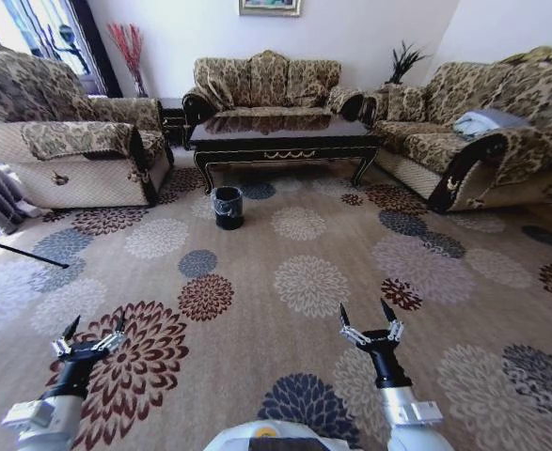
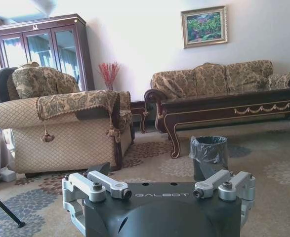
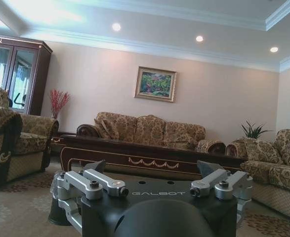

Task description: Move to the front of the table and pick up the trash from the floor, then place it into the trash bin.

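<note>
Across the flowered carpet in the head view, the table (image 1: 283,136) stands between the sofas with the trash bin (image 1: 227,207) just before its left leg, while the left gripper (image 1: 92,340) and right gripper (image 1: 370,326) hover low, fingers spread. In the left wrist view the bin (image 2: 209,155) sits beside the table's (image 2: 224,108) curved leg. The right wrist view shows the table (image 3: 145,158) ahead.

Glossy dark wood table (image 1: 280,132), black bin (image 1: 227,207) – crinkled plastic liner, matt patterned carpet (image 1: 304,282), woven-cloth sofas (image 1: 266,83)

Home living room | patterned sofas (image 1: 268,80) | floral carpet (image 1: 304,282) | framed painting (image 3: 155,84)
</note>
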Motion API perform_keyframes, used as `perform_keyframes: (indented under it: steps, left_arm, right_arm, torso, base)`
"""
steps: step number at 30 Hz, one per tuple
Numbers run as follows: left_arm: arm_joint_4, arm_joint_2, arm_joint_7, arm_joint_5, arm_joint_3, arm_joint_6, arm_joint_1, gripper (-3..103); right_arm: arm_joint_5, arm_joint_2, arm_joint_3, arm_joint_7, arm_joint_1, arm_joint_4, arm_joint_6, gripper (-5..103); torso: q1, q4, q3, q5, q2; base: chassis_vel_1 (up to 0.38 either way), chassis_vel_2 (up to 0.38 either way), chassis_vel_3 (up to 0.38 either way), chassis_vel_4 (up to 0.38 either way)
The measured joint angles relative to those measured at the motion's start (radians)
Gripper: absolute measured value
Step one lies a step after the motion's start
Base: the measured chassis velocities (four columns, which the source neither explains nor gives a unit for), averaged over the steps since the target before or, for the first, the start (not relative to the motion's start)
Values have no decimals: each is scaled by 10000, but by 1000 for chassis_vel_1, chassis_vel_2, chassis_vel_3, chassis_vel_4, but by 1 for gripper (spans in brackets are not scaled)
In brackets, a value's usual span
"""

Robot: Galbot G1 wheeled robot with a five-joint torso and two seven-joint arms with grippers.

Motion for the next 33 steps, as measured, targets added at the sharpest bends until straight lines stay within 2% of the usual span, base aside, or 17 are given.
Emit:
perform_keyframes:
  steps: [30,33]
  left_arm:
    - [0,0,0,0,0,0,0,100]
    - [0,-1,0,0,0,0,0,100]
  right_arm:
    - [0,0,0,0,0,0,0,100]
    - [0,1,0,0,0,0,0,100]
  torso:
    - [341,0,779,0,1119]
    - [416,0,925,0,1342]
  base:
    - [0,0,0,0]
    - [0,0,0,0]
